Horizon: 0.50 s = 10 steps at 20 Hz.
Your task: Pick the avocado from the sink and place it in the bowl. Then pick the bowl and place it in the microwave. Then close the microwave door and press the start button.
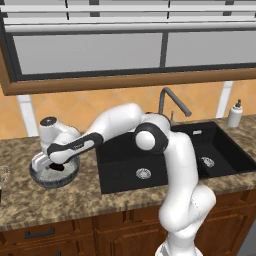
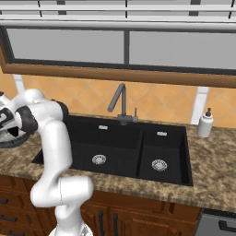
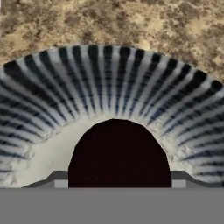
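avocado (image 3: 119, 153) sitting down in the bowl (image 3: 109, 83), filling the gap between the fingertips | gripper (image 1: 54, 167) jaws spread wide around it, can't tell if they're touching, looks like a drop-off | bowl on the counter (image 1: 100, 200) left of the sink (image 1: 170, 155), handy for lifting next

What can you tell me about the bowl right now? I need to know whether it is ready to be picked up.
The bowl is round, with dark streaked blue-grey sides and a pale speckled inside. It stands upright on the brown granite counter, left of the black sink. The dark avocado lies inside it, between the fingers of the open gripper, which reaches down into the bowl. Whether the fingers touch the bowl cannot be told.
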Available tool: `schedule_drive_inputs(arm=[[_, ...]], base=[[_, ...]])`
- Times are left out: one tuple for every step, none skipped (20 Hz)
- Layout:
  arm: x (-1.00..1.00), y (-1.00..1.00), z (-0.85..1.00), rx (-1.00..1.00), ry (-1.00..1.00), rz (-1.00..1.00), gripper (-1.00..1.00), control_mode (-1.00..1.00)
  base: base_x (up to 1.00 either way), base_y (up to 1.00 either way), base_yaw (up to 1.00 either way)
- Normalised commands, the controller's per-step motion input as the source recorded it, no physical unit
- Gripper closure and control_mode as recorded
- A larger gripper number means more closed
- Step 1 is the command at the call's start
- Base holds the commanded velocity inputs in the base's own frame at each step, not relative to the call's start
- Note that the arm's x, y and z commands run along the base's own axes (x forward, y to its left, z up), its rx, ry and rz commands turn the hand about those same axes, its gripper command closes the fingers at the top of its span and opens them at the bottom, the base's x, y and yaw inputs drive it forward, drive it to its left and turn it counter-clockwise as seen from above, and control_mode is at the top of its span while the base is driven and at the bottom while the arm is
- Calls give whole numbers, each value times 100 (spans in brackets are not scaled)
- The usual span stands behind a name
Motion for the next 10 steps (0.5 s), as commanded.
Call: schedule_drive_inputs(arm=[[30, 0, -42, -3, 0, 0, 100, -100], [29, 0, -43, -3, 0, 0, 100, -100], [34, 0, -39, -1, 0, 0, 100, -100], [29, 0, -36, -2, 0, 0, 100, -100], [26, 0, -37, -2, 0, 0, 100, -100], [24, 0, -39, -2, 0, 0, 100, -100], [21, 0, -39, -2, 0, 0, 100, -100], [20, 0, -38, -1, 1, 0, 100, -100], [16, 0, -33, -1, 2, 0, 100, -100], [13, 0, -28, -1, 4, 0, 100, -100]], base=[[0, 0, 0], [0, 0, 0], [0, 0, 0], [0, 0, 0], [0, 0, 0], [0, 0, 0], [0, 0, 0], [0, 0, 0], [0, 0, 0], [0, 0, 0]])
